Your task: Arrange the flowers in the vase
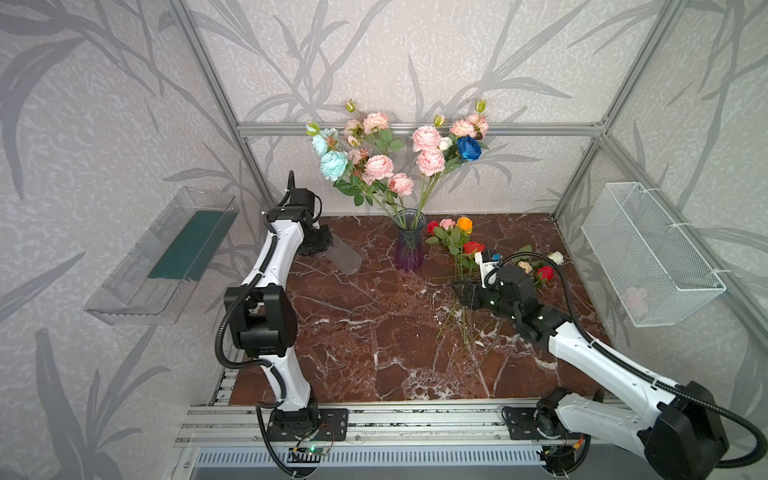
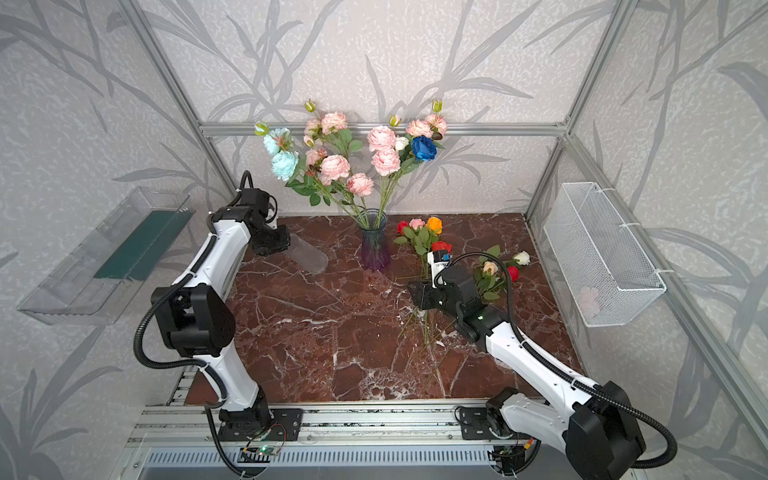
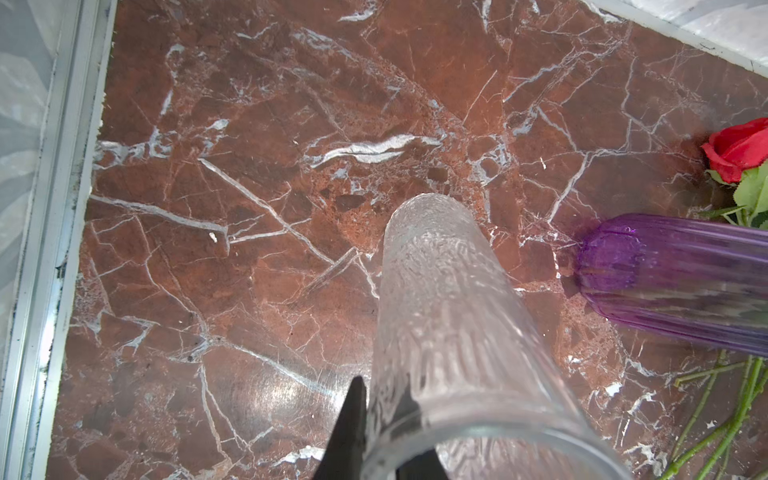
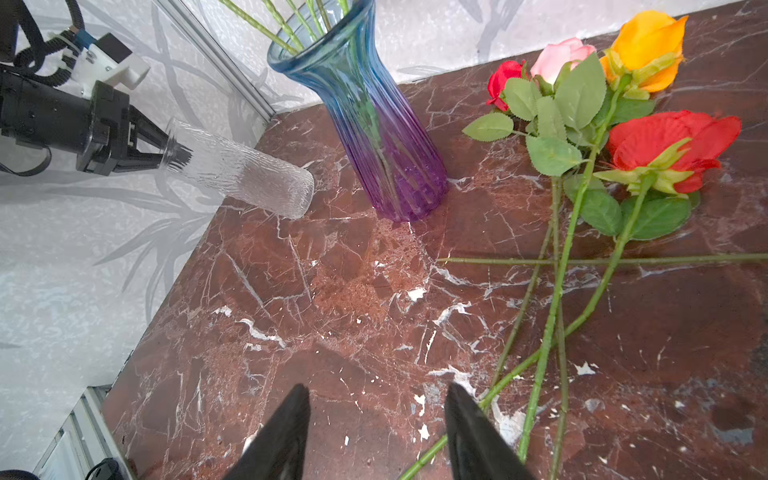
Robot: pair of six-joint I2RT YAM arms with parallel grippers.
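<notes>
Likely vase-righting: left end effector [image 4: 176, 148] pinched the tilted clear vase [image 4: 249, 174]; spread right end effector [image 4: 376, 432] next needed a rose stem [image 4: 559, 291].

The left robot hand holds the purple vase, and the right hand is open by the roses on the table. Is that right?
Not quite. The left gripper holds the clear glass vase by its rim, not the purple vase; the right wrist view shows it. The right gripper is open by the roses on the table.

Blue-to-purple ribbed vase [image 1: 409, 249], red-brown white-veined tabletop [image 1: 374, 332]
</notes>
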